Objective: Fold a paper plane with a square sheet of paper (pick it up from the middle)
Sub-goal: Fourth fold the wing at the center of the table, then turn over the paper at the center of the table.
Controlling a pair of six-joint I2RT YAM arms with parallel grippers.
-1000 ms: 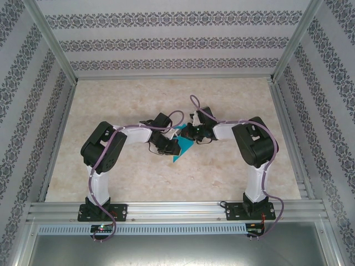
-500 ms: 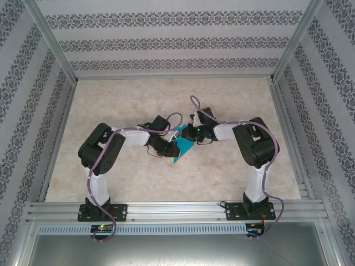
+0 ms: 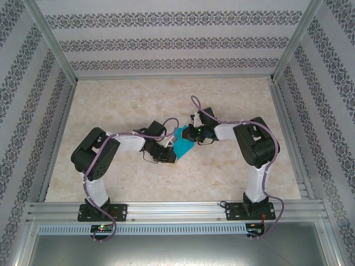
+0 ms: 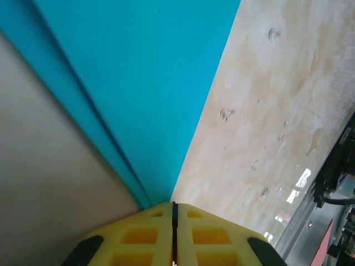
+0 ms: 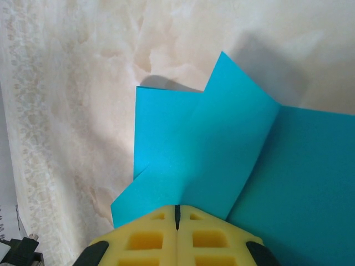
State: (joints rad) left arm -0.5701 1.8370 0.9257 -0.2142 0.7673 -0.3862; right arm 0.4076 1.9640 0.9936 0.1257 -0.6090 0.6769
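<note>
Paper (image 3: 182,145), blue and folded, is at the middle of the table (image 3: 111,105), between 2 arms. Left wrist view: the left gripper (image 4: 173,206) presses on its thin end. Right wrist view: the right gripper (image 5: 177,209) presses down on its folded flaps.

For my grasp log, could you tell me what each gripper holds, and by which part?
Neither holds anything; both are shut and press on the square sheet of paper: the left gripper presses its near end at a fold, the right gripper the overlapping layers at an edge.
</note>
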